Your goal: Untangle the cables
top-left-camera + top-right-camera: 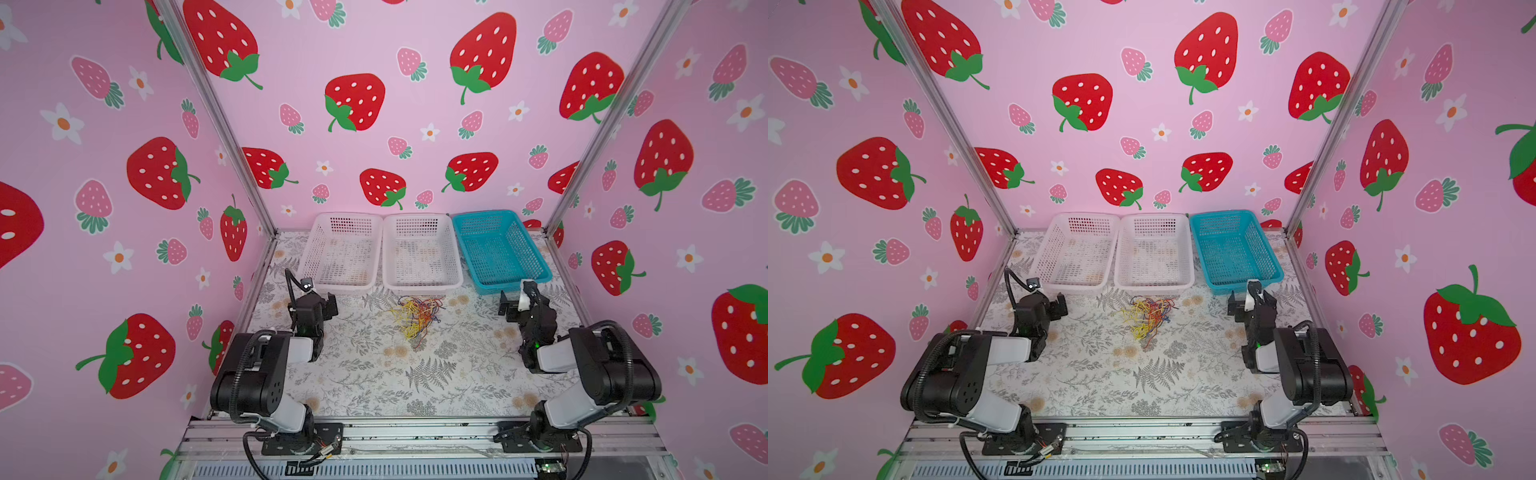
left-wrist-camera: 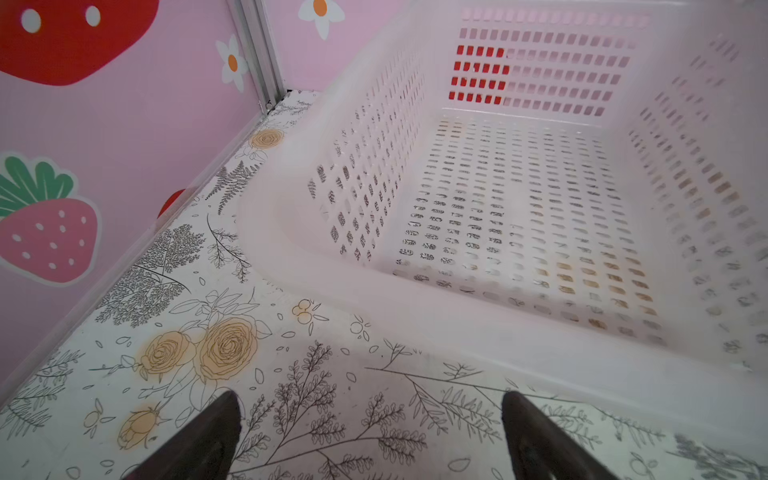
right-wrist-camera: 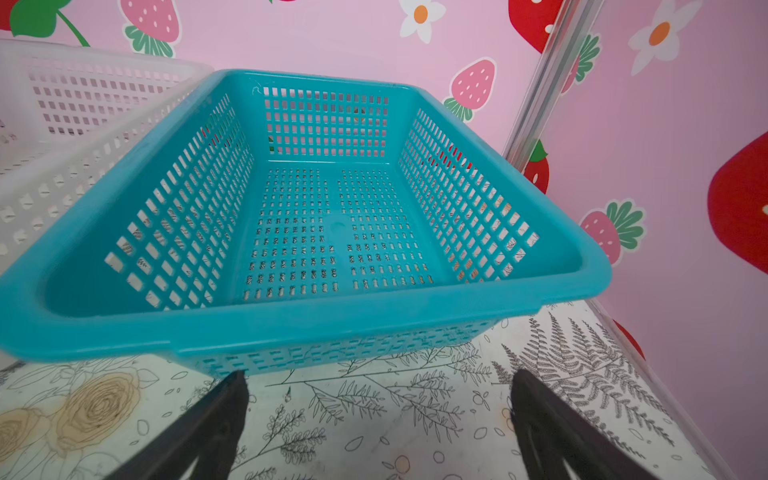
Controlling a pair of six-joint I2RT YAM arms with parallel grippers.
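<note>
Lying in one loose tangle on the table (image 1: 374,374), the cables (image 1: 417,318), yellow, red and dark blue, sit just in front of the middle white basket (image 1: 422,286). The left hand (image 2: 370,411) hangs with jaws spread apart and empty, near the left white basket (image 2: 374,166). The right hand (image 3: 378,390) is likewise spread wide and empty, just before the blue basket (image 3: 291,324). Both hands are well apart from the cables.
</note>
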